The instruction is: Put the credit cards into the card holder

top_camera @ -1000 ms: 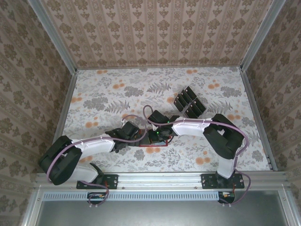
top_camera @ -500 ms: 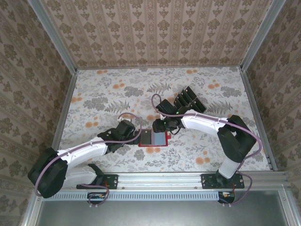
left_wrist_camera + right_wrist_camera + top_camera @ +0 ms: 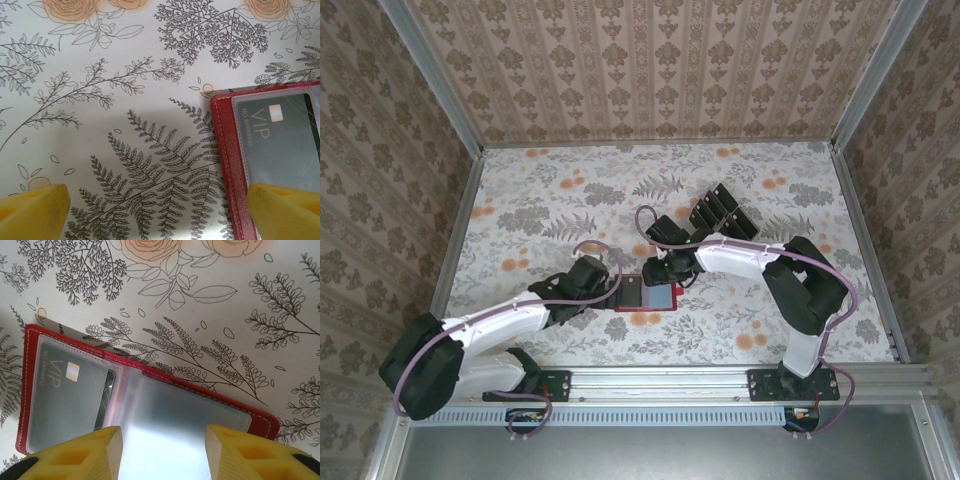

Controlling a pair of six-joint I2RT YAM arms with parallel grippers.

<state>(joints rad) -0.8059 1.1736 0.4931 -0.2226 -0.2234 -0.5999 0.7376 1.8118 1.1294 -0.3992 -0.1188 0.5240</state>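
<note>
Red card holder (image 3: 647, 294) open at frame centre on desk (image 3: 540, 200), one card (image 3: 65, 395) pocketed. Left jaws wide by its edge, likely steadying; right jaws part-open, empty, over it. Loose credit cards (image 3: 722, 218) upper right.

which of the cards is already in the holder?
The VIP-marked card, lying under the clear plastic of the open red card holder. The other cards sit in a black cluster on the table, apart from the holder.

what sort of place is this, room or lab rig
Probably a staged robot test cell: wallpapered panels in metal framing box in a floral table, with left arm and right arm bolted to a rail.
</note>
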